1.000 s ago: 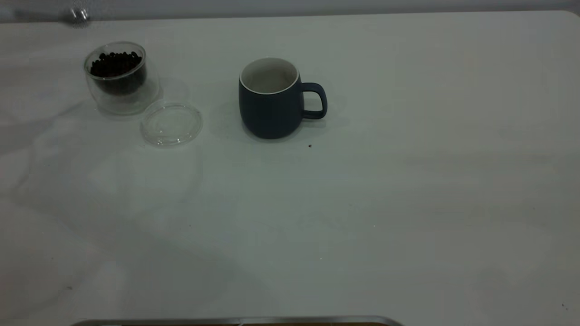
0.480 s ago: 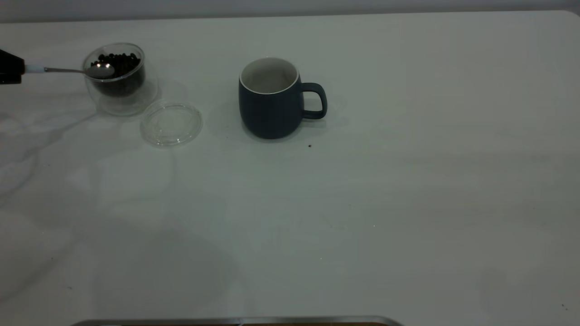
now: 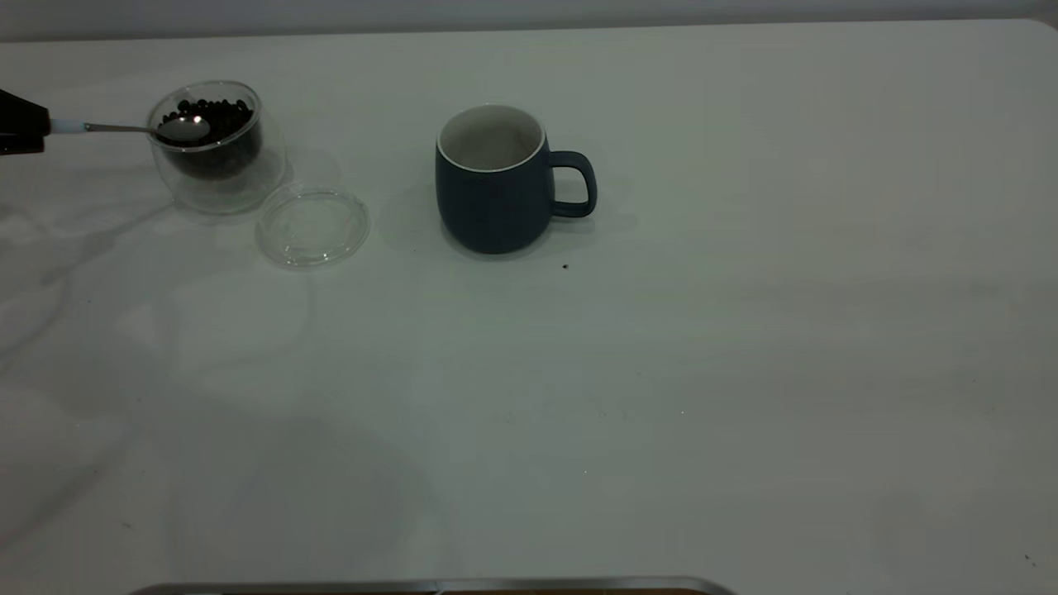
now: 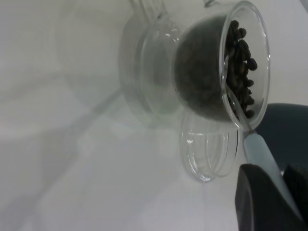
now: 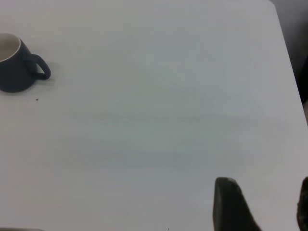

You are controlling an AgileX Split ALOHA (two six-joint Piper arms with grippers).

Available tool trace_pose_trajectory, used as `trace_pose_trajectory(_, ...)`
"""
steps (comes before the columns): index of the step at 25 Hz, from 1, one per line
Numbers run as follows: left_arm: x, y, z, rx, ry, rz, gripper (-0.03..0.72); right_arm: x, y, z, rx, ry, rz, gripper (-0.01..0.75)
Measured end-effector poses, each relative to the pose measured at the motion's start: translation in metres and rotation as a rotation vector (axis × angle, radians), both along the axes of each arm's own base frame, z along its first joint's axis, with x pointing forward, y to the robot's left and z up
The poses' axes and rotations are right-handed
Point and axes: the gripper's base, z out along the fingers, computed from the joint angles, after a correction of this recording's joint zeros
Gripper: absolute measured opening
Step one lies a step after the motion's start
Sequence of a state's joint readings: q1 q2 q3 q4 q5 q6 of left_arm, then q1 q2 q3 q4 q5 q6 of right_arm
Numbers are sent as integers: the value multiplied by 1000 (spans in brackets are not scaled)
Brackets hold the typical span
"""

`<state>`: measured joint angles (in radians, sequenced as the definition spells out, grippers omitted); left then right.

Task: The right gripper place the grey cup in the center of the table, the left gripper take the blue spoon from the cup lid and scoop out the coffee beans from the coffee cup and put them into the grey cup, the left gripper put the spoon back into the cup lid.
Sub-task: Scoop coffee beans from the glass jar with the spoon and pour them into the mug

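Out at the exterior view's left edge, the left claw [image 3: 18,132] pokes in low over the desk [image 3: 661,397], pressed together on the pale handle of the blue spoon [image 3: 140,129]. The spoon reaches out level from the claw, and its shiny bowl sits over the rim of the coffee cup [image 3: 216,149], right on top of the coffee beans [image 3: 211,111]. The cup stands upright, square on its base. Only the claw's black tip shows here; the arm behind it is cut off by the frame.

From the left wrist view, the black fingers [image 4: 260,202] clamp the spoon's handle [image 4: 262,156], and the neck runs up to the glass rim with beans [image 4: 240,72] packed behind it. Whether the spoon's bowl carries any beans is hard to make out.

Just beside the coffee cup, on its near right, the cup lid [image 3: 312,226] lies flat, its edge almost touching the cup's base. Further right, well apart from both, the grey cup [image 3: 496,182] stands upright towards the middle of the desk, handle pointing right, its white inside dim, contents unclear. A dark speck [image 3: 565,266] lies just in front of it.

The right claw [image 5: 262,204] hangs far off over bare desk, spread apart, the grey cup [image 5: 17,65] distant.
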<state>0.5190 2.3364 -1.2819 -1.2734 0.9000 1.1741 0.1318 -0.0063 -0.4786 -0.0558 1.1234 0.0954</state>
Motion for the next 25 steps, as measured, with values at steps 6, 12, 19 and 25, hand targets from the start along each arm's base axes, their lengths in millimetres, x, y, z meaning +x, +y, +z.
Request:
trace_pose_trajectory(6,7,-19,-14,-9,16,-14,134,0,0,0,1,0,0,375)
trace_pose_trajectory(12,10,-25,-18,-9,12,-14,134,0,0,0,1,0,0,375)
trace_pose_trajectory(19,8,-13,-14,-84,-8,35,134,0,0,0,1,0,0,375)
trace_pose_trajectory(25,1,0,-12,-122,-17,53,134,0,0,0,1,0,0,375)
